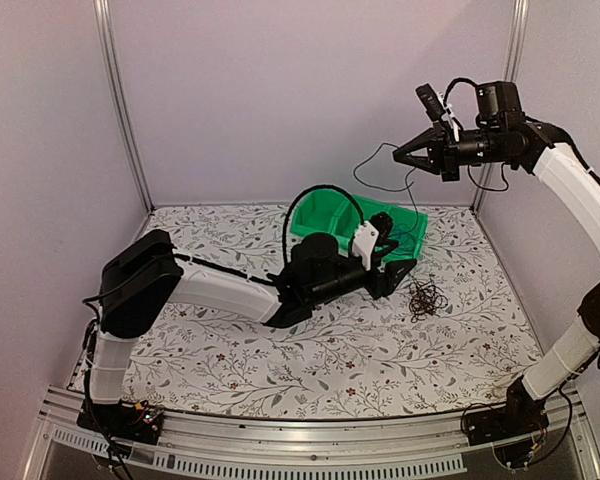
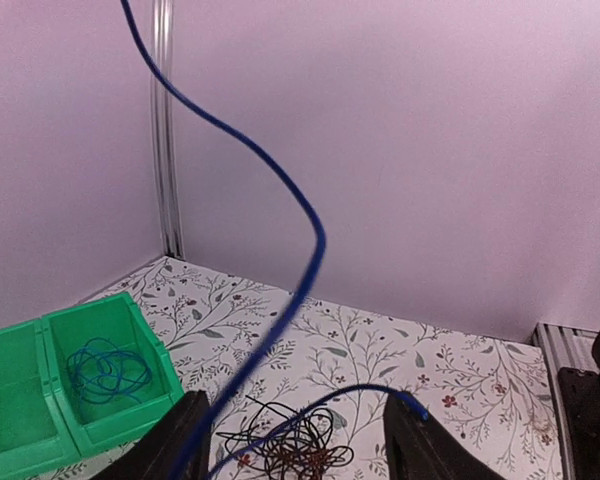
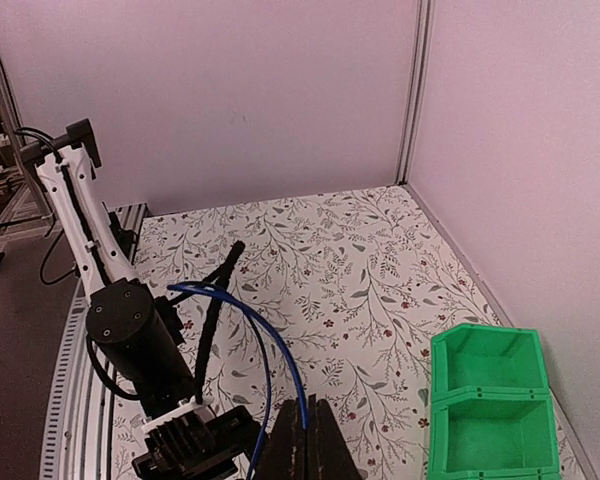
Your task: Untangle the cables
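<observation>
Clamped in the right gripper (image 3: 305, 445), fingers pressed together: the blue cable (image 2: 315, 240), held high at about 1 o'clock over the tabletop (image 1: 310, 350) and drooping slack toward the left gripper (image 2: 295, 425). Left gripper raised in front of the green bin (image 1: 325, 222) at 12 o'clock, fingers apart on either side of the hanging cable; cannot tell whether touching it.

Looks very thin, light and limp, with some curl left in it: sags under own weight, likely to spring and snag rather than lie straight. Probably smooth-jacketed, so best pinched square across a single run near a free end, never across a bunch of loops. Best pulled gently, to avoid tightening knots.

Dark tangle (image 1: 426, 298) of black and brown cable lying at 3 o'clock, just right of the bin, apart from both grippers. Teal coil (image 2: 105, 368) resting inside one bin compartment.

Floral-printed tabletop, flat and matt by the look; busy pattern, poor contrast for thin dark wire. Pale walls (image 1: 280, 100) at 9, 12 and 3 o'clock, metal posts in the far corners. Plenty of height, little sideways room near the 3 o'clock wall.
</observation>
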